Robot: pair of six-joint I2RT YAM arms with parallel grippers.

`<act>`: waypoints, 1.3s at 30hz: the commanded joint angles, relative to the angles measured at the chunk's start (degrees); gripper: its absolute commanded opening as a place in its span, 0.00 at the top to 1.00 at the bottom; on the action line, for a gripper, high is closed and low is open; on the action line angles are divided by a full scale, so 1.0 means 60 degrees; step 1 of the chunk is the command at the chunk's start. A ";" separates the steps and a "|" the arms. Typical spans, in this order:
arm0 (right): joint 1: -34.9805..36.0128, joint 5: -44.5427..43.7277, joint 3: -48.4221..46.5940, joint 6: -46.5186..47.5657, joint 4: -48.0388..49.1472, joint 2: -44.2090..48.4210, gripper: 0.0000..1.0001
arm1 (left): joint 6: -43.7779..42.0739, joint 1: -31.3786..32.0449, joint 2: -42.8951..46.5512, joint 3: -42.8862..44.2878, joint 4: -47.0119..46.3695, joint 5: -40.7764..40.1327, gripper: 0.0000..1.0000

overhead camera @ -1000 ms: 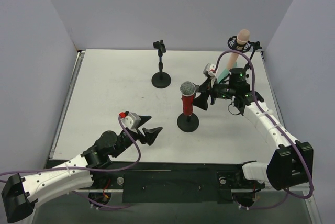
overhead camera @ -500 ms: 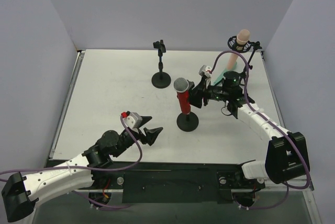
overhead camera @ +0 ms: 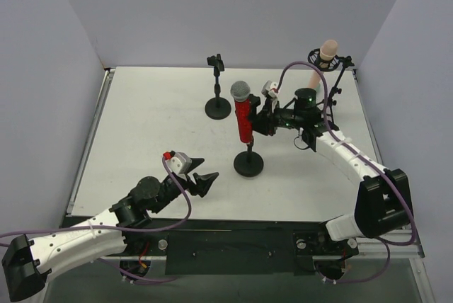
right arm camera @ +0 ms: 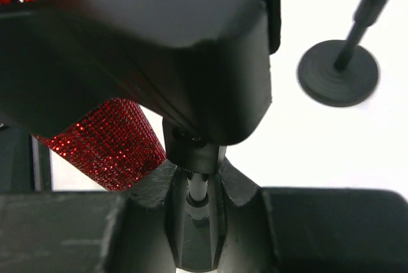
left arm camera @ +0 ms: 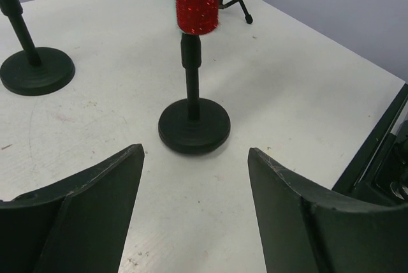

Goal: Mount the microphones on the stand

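The right gripper (overhead camera: 260, 123) has its jaws closed on the black round-base stand (overhead camera: 249, 165) that carries the glittery red microphone with a silver mesh head (overhead camera: 243, 115) on the white tabletop (overhead camera: 141, 126), and the jaws of the left gripper (overhead camera: 210, 167) stand wide open, empty.

Left end effector (overhead camera: 204, 171) spread wide, held above the table, right end effector (overhead camera: 256, 122) clamped tight, arm outstretched

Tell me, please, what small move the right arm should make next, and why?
Probably open the right gripper and ease back: it is shut on the stand just under its clip, the red mic already sits roughly upright in that clip, and the base lies flat.
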State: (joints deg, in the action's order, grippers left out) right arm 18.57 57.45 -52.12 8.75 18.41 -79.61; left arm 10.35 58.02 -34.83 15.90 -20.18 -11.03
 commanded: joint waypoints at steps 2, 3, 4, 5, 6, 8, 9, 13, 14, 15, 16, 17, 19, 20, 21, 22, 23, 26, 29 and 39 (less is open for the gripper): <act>-0.0150 -0.0990 -0.2166 0.0021 0.0227 -0.1098 0.99 | 0.0121 -0.0017 0.0252 0.0616 0.0404 -0.0301 0.23; -0.0179 -0.1223 -0.2705 -0.0023 0.0198 -0.1348 0.99 | 0.0121 -0.0017 0.0268 0.0660 0.0463 -0.0344 0.23; -0.0194 -0.1400 -0.3000 0.0035 -0.0064 -0.1698 0.99 | 0.0121 -0.0017 0.0355 0.0675 0.0551 -0.0374 0.23; -0.0267 -0.1633 -0.3511 0.0093 -0.0182 -0.1919 0.99 | 0.0121 -0.0017 0.0385 0.0690 0.0624 -0.0432 0.23; -0.0340 -0.1737 -0.3849 0.0210 -0.0560 -0.2298 0.99 | 0.0121 -0.0017 0.0457 0.0690 0.0697 -0.0447 0.23; -0.0442 -0.2045 -0.4787 0.0386 -0.1132 -0.2843 0.99 | 0.0150 -0.0017 0.0546 0.0704 0.0814 -0.0535 0.23; -0.0458 -0.2234 -0.5312 0.0387 -0.1208 -0.3178 0.99 | 0.0165 -0.0017 0.0561 0.0719 0.0859 -0.0579 0.23; -0.0648 -0.2762 -0.6734 0.0343 -0.1458 -0.4028 0.99 | 0.0223 -0.0017 0.0619 0.0777 0.1137 -0.0725 0.23; -0.0677 -0.2880 -0.7203 0.0299 -0.1458 -0.4161 0.99 | 0.0223 -0.0017 0.0605 0.0792 0.1152 -0.0755 0.23; -0.0707 -0.2910 -0.7410 0.0255 -0.1443 -0.4467 0.99 | 0.0209 -0.0017 0.0605 0.0821 0.1181 -0.0798 0.23; -0.0721 -0.3012 -0.7731 0.0153 -0.1400 -0.4601 0.99 | 0.0209 -0.0017 0.0590 0.0865 0.1196 -0.0828 0.23; -0.0722 -0.3100 -0.7836 0.0109 -0.1182 -0.4849 0.99 | 0.0209 -0.0017 0.0575 0.0880 0.1196 -0.0857 0.23; -0.0692 -0.3290 -0.7983 -0.0139 -0.0772 -0.5128 0.98 | 0.0209 -0.0017 0.0517 0.0939 0.1182 -0.0887 0.23; -0.0649 -0.3436 -0.8027 -0.0155 -0.0711 -0.5231 0.98 | 0.0209 -0.0017 0.0502 0.0953 0.1167 -0.0916 0.23; -0.0619 -0.3481 -0.8057 -0.0155 -0.0667 -0.5377 0.98 | 0.0209 -0.0017 0.0473 0.0968 0.1167 -0.0916 0.24; -0.0590 -0.3568 -0.8028 -0.0170 -0.0609 -0.5422 0.98 | 0.0223 -0.0017 0.0473 0.0968 0.1167 -0.0931 0.24; -0.0590 -0.3555 -0.7984 -0.0257 -0.0492 -0.5495 0.97 | 0.0223 -0.0017 0.0444 0.0968 0.1181 -0.0945 0.24; -0.0575 -0.3526 -0.7473 -0.0317 -0.0096 -0.5481 0.96 | 0.0238 -0.0002 0.0429 0.0924 0.1123 -0.0960 0.24; -0.0648 -0.3379 -0.6960 -0.0185 0.0123 -0.5262 0.93 | 0.0223 -0.0002 0.0429 0.0909 0.1094 -0.0960 0.24; -0.1058 -0.2720 -0.5085 -0.0331 0.0886 -0.4354 0.75 | 0.0209 -0.0002 0.0780 0.0719 0.1093 -0.0872 0.24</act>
State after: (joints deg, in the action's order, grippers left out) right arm 13.15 38.54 -85.32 7.25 18.81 -110.45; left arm 11.42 58.02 -31.64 18.92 -12.49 -16.12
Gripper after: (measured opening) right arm 0.228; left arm 0.763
